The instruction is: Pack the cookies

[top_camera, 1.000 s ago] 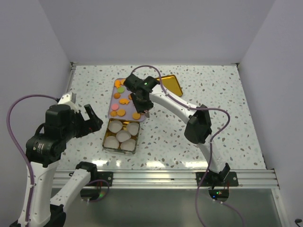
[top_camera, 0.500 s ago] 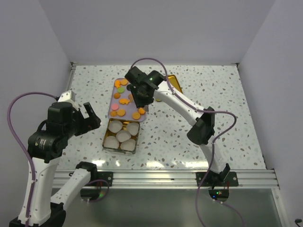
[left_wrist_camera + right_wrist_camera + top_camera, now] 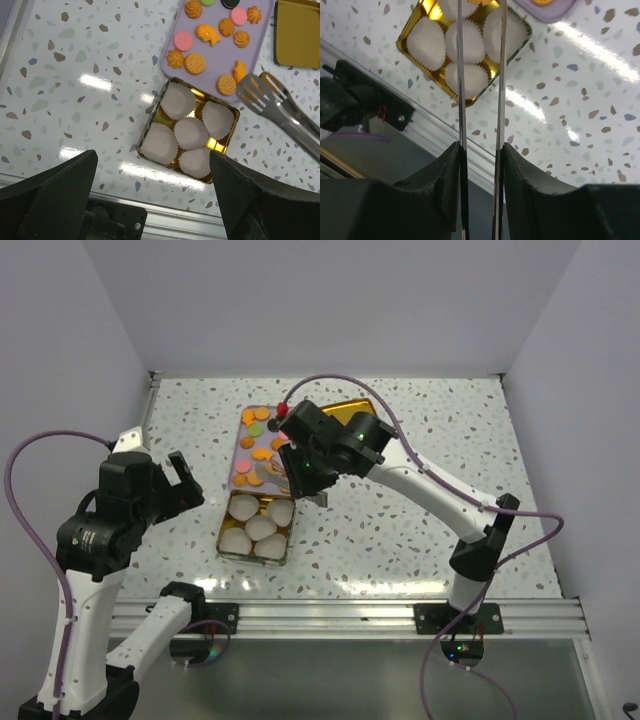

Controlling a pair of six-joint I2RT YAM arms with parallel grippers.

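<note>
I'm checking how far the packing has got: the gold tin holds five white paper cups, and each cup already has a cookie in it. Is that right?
Not quite. The gold tin holds five white paper cups, but every cup is empty; the cookies lie on the purple tray. The left wrist view shows it.

This is a robotics lab test cell. Plain pale walls [image 3: 330, 300] box in a white speckled terrazzo-pattern tabletop [image 3: 400, 530]. A bare aluminium mounting rail [image 3: 340, 618] runs along the near edge, carrying a white-and-black jointed left arm [image 3: 110, 525] and right arm [image 3: 430, 490] that trail purple cables [image 3: 320, 378].
</note>
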